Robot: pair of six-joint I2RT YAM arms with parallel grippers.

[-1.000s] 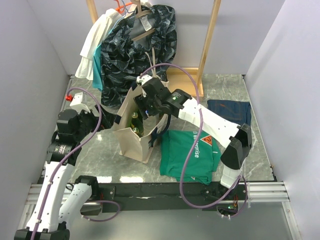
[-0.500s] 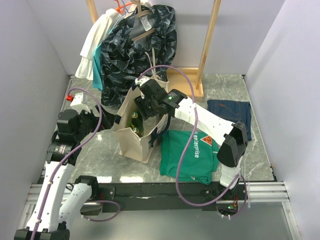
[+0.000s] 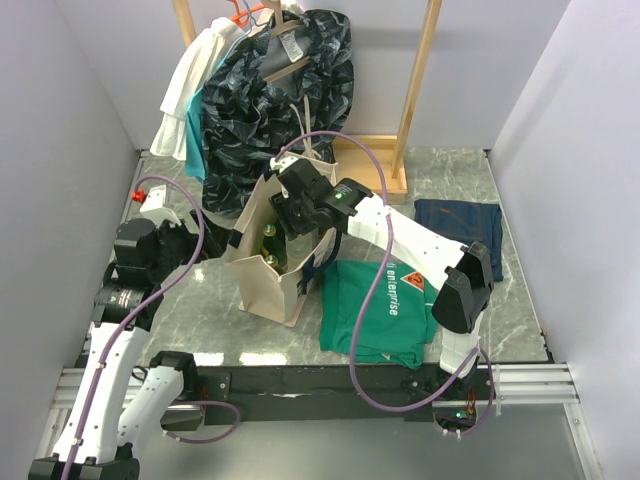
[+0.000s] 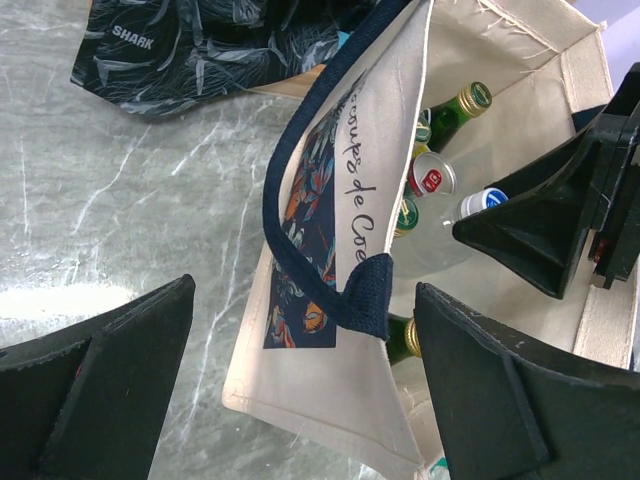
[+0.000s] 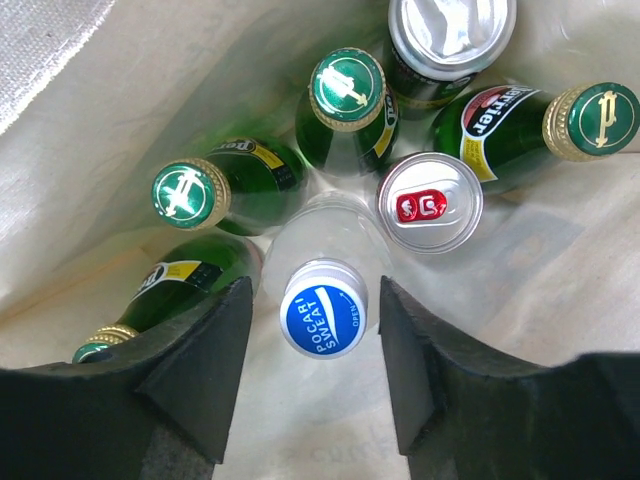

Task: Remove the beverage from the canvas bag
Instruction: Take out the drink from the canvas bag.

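Top external: the canvas bag stands upright on the tabletop, with the right claw inside its mouth.

Left wrist: the left claw is released, its fingers spread wide at the bag's navy rim.

Right wrist: the right claw is unclenched. It straddles the cap of the Pocari Sweat bottle with narrow gaps on both sides. The bottle stands among Perrier bottles and cans inside the bag.

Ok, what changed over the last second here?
The right hand partly closed inside the bag; it now straddles the blue-capped bottle with gaps, nothing gripped. The left arm, the open left hand and the bag stayed put.
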